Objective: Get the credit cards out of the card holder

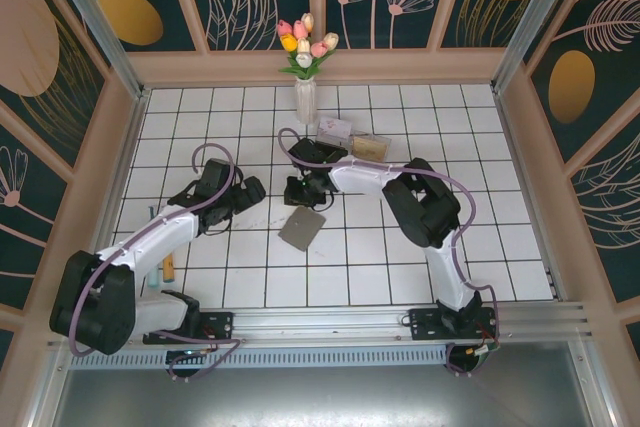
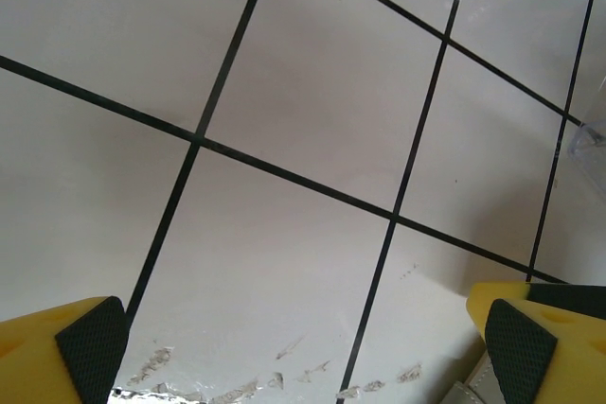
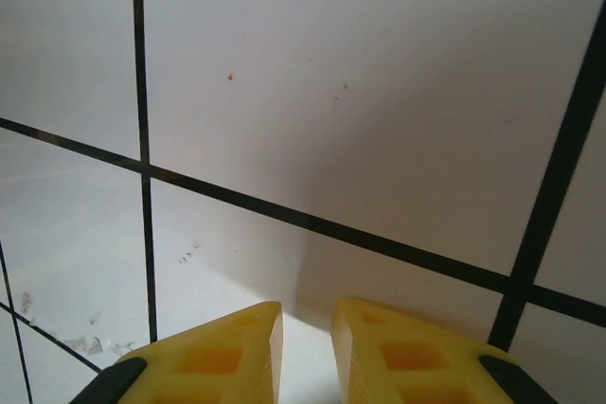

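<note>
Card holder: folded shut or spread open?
Folded, it seems: in the top view the card holder lies flat as one grey panel, not two side by side. Tab too small to tell.

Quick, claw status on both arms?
Left claw: open wide, holding nothing.
Right claw: almost closed, with a thin gap and nothing visible in it.

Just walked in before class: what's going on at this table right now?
Two robot arms work over a tiled table. The grey card holder lies flat near both hands, and neither grips it. The right hand, just beyond it, has its fingers nearly together with nothing visible between them. The left hand is wide open.
</note>
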Available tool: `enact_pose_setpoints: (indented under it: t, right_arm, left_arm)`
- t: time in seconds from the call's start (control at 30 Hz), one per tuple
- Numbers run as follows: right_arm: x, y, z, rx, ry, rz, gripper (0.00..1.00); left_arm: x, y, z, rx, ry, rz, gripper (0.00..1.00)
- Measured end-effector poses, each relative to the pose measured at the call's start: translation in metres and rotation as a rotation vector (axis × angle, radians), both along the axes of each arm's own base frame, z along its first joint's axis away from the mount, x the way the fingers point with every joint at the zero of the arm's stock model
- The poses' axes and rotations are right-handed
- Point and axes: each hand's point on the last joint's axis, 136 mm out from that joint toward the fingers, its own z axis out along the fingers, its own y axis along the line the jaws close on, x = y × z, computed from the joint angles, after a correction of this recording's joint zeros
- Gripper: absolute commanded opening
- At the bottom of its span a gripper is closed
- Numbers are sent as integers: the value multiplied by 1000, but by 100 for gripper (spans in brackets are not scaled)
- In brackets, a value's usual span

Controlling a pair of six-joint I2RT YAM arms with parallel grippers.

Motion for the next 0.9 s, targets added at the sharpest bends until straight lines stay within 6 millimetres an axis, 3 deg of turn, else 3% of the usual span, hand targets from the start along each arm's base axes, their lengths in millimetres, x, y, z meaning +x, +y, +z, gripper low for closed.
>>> enact_pose_setpoints:
  t: [0.27, 0.43, 0.63, 0.9]
  right_arm:
    - [-20, -24, 0, -56, 27, 13, 25]
    - [-23, -36, 5, -66, 26, -4, 26]
    - [-13, -46, 19, -41, 9, -47, 26]
    - [-12, -47, 20, -39, 6, -52, 27]
  left_arm:
    - [-16, -33, -1, -117, 58, -88, 83]
    - [-54, -77, -12, -206, 147, -213, 67]
    - [-95, -97, -35, -284, 270, -265, 50]
    - [-96, -113, -44, -327, 303, -291, 38]
